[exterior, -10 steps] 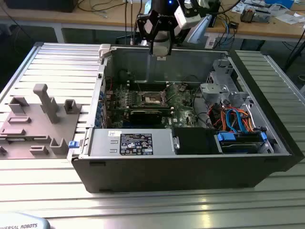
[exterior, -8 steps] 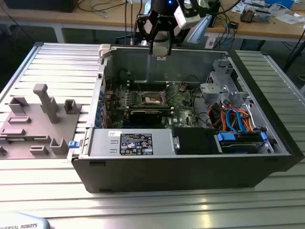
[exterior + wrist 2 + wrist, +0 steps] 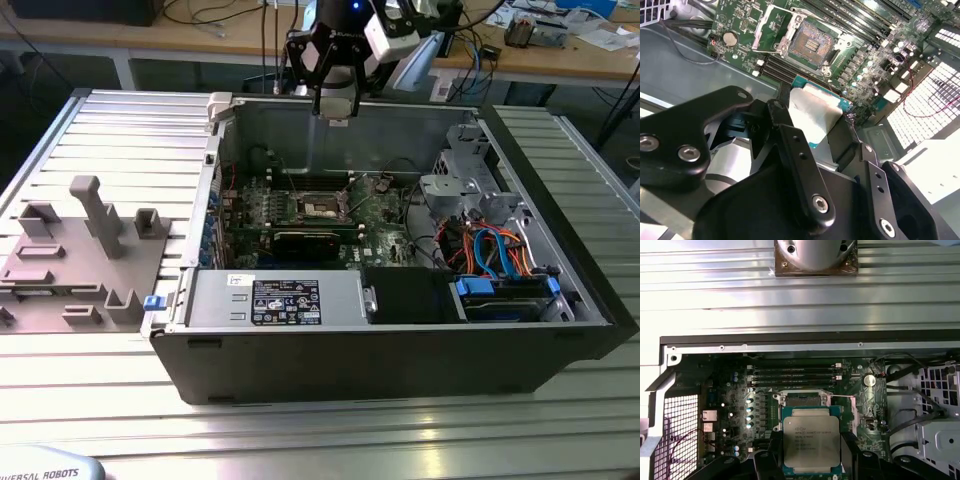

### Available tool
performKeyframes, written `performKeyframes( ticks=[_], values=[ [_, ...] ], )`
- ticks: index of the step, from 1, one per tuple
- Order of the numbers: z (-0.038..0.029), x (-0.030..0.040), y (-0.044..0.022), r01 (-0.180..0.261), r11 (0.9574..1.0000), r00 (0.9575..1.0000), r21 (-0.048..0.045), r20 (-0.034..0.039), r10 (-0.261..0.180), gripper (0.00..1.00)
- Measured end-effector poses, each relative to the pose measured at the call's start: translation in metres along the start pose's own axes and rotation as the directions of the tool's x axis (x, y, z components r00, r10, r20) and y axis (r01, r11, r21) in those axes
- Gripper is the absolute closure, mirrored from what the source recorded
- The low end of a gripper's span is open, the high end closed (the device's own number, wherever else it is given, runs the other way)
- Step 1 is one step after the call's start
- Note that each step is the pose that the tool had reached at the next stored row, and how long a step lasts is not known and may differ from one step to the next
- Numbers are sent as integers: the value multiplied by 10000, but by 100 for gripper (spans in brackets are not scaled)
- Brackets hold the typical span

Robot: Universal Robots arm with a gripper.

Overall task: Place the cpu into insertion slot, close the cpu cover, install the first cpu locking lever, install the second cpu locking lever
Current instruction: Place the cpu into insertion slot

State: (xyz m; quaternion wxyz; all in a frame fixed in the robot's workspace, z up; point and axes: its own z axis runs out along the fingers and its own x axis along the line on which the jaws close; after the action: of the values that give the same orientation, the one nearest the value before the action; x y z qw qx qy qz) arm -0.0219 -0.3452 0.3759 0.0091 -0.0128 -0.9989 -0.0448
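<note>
Gripper [image 3: 812,120] is pinching the cpu [image 3: 811,437] by opposite edges, hovering well above the open insertion slot [image 3: 810,47] — lowering well is calling for level, squarely aligned corners.

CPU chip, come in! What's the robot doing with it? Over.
Gripper shut on the cpu, hovering above the motherboard. Insertion slot bare, cpu cover flipped open. Nothing seen blocking the slot.

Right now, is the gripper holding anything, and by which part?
Yes: the gripper holds the cpu, pinched by two opposite side edges, above the open computer case.
</note>
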Motion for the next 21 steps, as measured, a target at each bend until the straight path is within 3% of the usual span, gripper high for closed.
performKeyframes(
  ticks=[21],
  values=[
    [40,0,-4,0,10000,10000,0,1,0,46]
  ],
)
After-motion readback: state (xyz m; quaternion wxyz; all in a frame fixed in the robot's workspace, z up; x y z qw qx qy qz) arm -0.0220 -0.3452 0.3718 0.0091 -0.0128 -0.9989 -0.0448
